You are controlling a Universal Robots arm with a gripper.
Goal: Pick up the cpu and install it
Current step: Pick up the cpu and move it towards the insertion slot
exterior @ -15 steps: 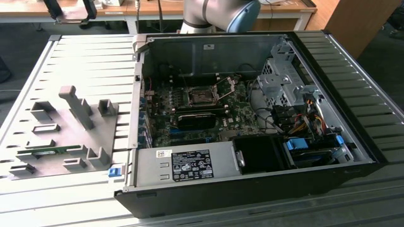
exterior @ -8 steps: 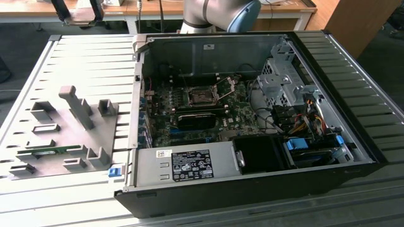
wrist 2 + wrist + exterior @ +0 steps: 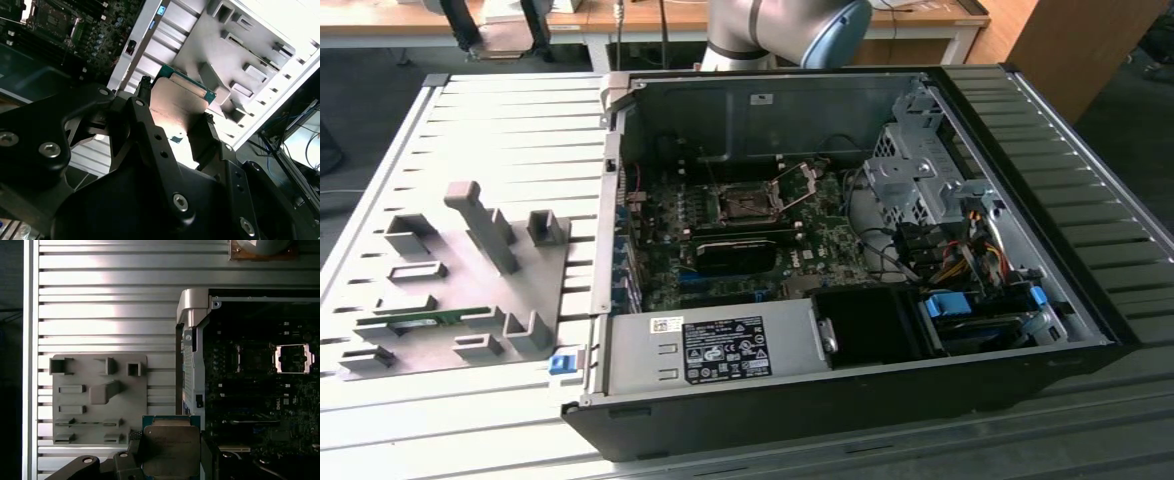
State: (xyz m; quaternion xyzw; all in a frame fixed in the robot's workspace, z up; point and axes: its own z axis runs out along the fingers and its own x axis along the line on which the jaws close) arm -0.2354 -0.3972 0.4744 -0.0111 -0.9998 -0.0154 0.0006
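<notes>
The cpu is a flat square chip with a silvery-grey top on a green board, and my gripper is shut on it, one black finger on each side. In the second wrist view the cpu shows between the same fingers of the gripper, held above the slatted table. The motherboard's square metal-framed socket lies open inside the computer case, well away from the held chip. That socket also appears in both wrist views.
A grey parts fixture lies on the slatted table at the exterior view's left, with a green memory stick in it. The case holds a power supply, drive cages and cable bundles. The arm's base stands behind the case.
</notes>
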